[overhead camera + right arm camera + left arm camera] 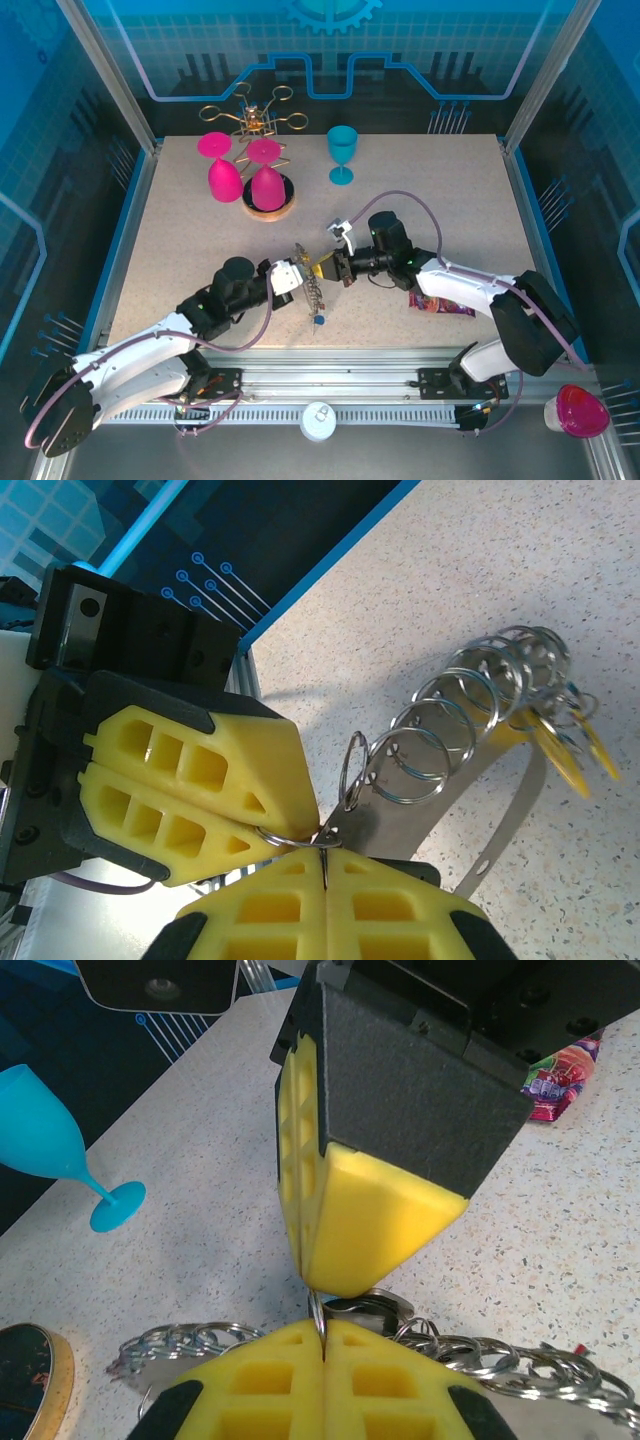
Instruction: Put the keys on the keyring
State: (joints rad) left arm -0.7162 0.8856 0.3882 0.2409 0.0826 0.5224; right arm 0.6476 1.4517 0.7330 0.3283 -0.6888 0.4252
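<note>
Keyring (pixel 400 825) is held up between the two arms over the middle of the bench (pixel 180 230). Left fingers (pixel 290 1345) are pressing together on one thin silvery ring, right fingers (pixel 290 875) are pinching another, tip to tip, and yellow-tagged keys (pixel 562 755) are riding its far end.

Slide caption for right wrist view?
Left gripper and right gripper, jaws shut, pinch a split ring by the keyring.
</note>
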